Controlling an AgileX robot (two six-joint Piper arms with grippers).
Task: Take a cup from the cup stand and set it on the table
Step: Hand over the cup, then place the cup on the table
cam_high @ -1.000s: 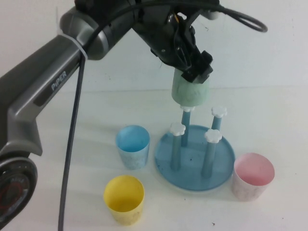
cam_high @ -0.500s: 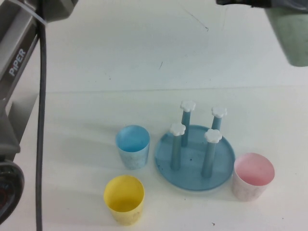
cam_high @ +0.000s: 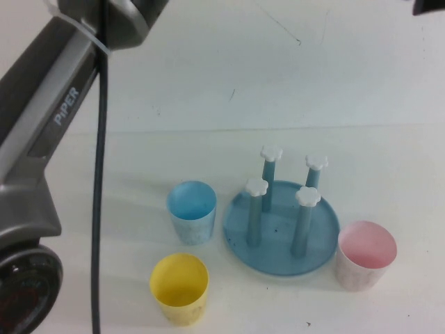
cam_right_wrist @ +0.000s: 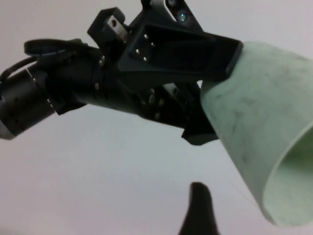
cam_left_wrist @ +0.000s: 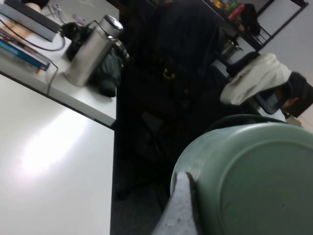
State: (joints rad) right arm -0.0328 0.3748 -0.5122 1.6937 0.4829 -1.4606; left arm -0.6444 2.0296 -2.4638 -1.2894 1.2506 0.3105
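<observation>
The pale mint-green cup (cam_right_wrist: pixel 259 127) is in the air, held on its side by my left gripper (cam_right_wrist: pixel 215 83), whose black jaws grip its base end. In the left wrist view the cup's bottom (cam_left_wrist: pixel 249 181) fills the lower corner beside one pale fingertip (cam_left_wrist: pixel 181 205). In the high view the cup is out of frame; only a dark bit of the left gripper (cam_high: pixel 429 5) shows at the top right corner. The blue cup stand (cam_high: pixel 278 261) sits on the white table (cam_high: pixel 104 209) with all four white-capped pegs bare. My right gripper (cam_right_wrist: pixel 198 210) shows only as a dark tip pointing up at the cup.
A light blue cup (cam_high: pixel 191 211) stands just left of the stand, a yellow cup (cam_high: pixel 179 288) in front of it, and a pink cup (cam_high: pixel 366 255) right of the stand. My left arm's grey link (cam_high: pixel 49 132) and cable cross the left side.
My left gripper has lifted the mint-green cup off the back peg, then up and to the right, out of the high view.
</observation>
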